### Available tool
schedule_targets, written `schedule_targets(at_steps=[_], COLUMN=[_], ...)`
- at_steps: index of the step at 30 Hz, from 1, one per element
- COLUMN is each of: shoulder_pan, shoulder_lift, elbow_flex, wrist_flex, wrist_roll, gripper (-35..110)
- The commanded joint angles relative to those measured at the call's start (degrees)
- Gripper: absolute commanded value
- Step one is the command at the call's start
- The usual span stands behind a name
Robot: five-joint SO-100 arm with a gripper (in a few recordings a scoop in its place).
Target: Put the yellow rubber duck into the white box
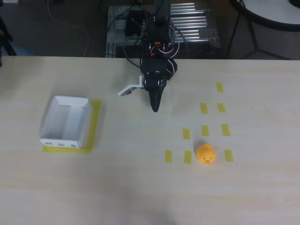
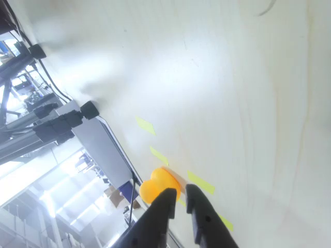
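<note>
My pincer (image 2: 178,199) reaches in at the bottom of the wrist view, its two dark fingers (image 2: 160,217) standing close together with only a thin gap between the tips, nothing held. Just past those tips sits the yellow rubber duck (image 2: 158,186), resting on the pale desk (image 2: 248,103) among short yellow tape strips (image 2: 199,182).

From overhead, my pincer (image 1: 154,105) points down the picture, hovering over bare desk (image 1: 140,187), well apart from the duck (image 1: 206,153). The duck stands to the lower right, between tape strips (image 1: 204,130) laid in rows. Far to the left lies the white box (image 1: 65,123), open, on a yellow tape frame (image 1: 95,123), with small blue marks along its lower wall.
</note>
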Motion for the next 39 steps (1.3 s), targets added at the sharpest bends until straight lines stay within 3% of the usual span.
schedule_targets(at_steps=[1,32,35,37,39], shoulder_pan=[1.4,0.4,0.7,1.8,1.9], shoulder_lift=[2.9,-0.1,-16.5,-31.1,-44.8], elbow_flex=[1.3,0.5,-12.3,-27.1,-43.9], wrist_flex=[-1.1,-3.1,-8.3,-5.0,2.5], wrist_roll=[0.1,-0.8,-6.1,-9.2,-20.3], gripper=[0,0,0,0,0])
